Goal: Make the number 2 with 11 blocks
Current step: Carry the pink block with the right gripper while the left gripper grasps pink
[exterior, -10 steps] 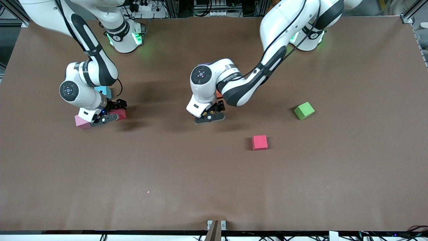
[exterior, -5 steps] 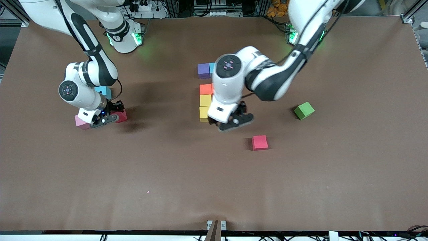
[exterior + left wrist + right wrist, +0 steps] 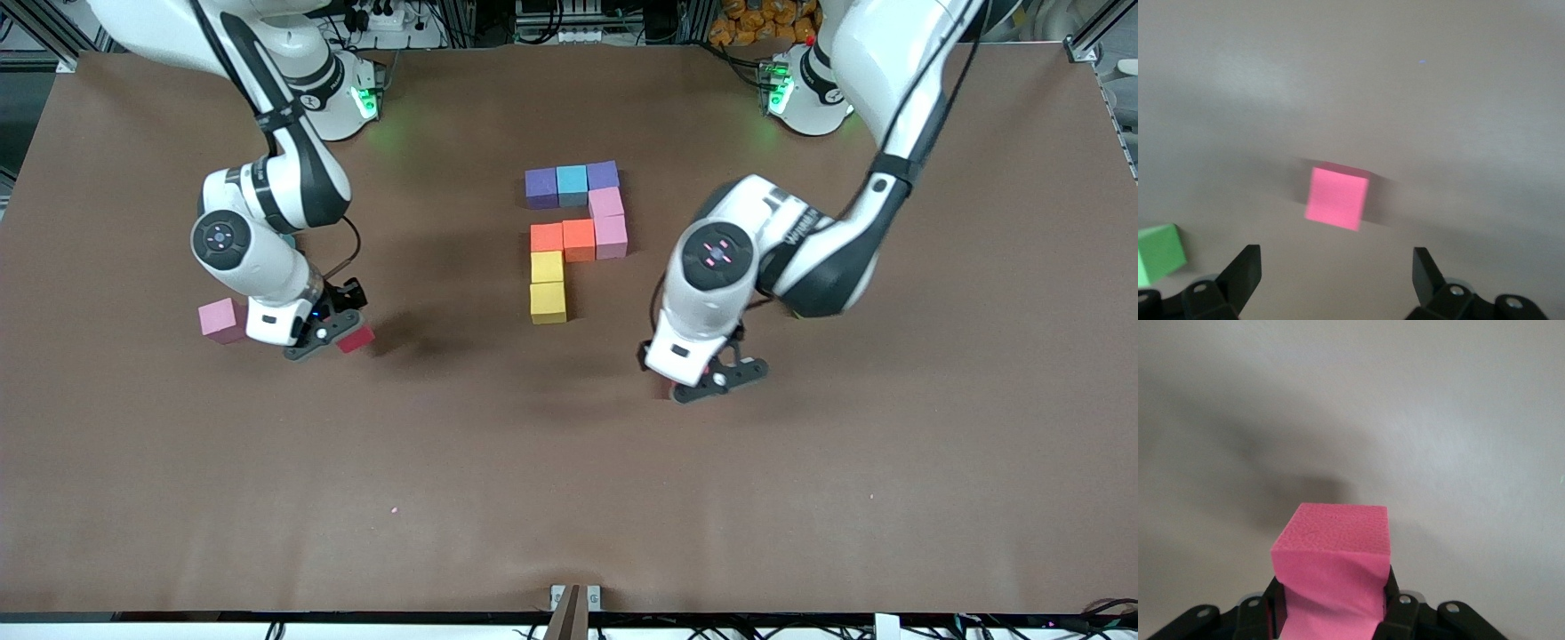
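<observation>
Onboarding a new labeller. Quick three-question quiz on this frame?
1. True or false: the right gripper is shut on a red block.
2. How many blocks are already placed in the number 2?
3. What lies under the open left gripper: A) green cube, B) red block, C) yellow block?

Key
1. True.
2. Nine: purple, sky blue, purple, two pink, two orange, two yellow.
3. B: a second red block on the table, with the green cube off to one side.

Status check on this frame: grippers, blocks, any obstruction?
Right gripper shut on red block, lifted. Left gripper open over second red block. Digit nine blocks so far. Nothing blocking.
</observation>
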Robot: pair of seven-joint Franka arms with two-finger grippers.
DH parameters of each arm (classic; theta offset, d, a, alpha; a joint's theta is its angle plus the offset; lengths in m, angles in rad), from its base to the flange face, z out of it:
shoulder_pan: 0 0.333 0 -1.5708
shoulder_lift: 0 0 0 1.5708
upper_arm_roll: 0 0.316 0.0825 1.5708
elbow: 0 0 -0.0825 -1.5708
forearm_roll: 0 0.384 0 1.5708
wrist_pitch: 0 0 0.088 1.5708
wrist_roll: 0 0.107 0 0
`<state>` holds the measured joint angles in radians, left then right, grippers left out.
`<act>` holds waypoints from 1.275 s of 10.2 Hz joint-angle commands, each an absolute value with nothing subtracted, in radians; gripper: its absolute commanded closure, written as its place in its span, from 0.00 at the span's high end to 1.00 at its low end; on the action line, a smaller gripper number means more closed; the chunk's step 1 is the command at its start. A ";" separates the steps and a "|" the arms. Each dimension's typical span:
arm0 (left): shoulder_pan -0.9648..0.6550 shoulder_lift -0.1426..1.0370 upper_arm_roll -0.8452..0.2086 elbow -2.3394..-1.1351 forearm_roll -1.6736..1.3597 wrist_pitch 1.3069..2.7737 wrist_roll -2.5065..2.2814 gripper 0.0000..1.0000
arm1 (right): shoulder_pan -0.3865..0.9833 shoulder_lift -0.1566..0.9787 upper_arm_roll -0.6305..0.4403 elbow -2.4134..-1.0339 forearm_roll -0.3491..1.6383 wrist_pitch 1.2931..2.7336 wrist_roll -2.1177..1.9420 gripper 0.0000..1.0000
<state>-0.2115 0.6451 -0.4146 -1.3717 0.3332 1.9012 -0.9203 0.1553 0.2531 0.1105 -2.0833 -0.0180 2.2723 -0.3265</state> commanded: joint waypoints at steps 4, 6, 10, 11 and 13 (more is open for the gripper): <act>-0.104 0.686 -0.423 -1.459 0.264 2.021 -0.750 1.00 | 0.319 0.429 0.106 -1.735 -0.002 2.108 -0.357 0.24; -0.113 0.712 -0.423 -1.479 0.262 2.084 -0.749 1.00 | 0.372 0.477 0.106 -1.668 -0.006 2.109 -0.364 0.25; -0.120 0.779 -0.420 -1.492 0.270 2.135 -0.707 1.00 | 0.504 0.592 0.106 -1.514 -0.020 2.111 -0.397 0.27; -0.118 0.788 -0.422 -1.497 0.270 2.155 -0.707 1.00 | 0.540 0.630 0.106 -1.470 -0.020 2.115 -0.414 0.29; -0.120 0.804 -0.420 -1.500 0.270 2.177 -0.707 1.00 | 0.615 0.690 0.104 -1.393 -0.023 2.117 -0.436 0.29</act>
<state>-0.1217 0.8050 -0.4200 -1.4911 0.2830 2.1576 -0.7302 0.5720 0.6248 0.1109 -1.4898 -0.0175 2.1323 -0.4079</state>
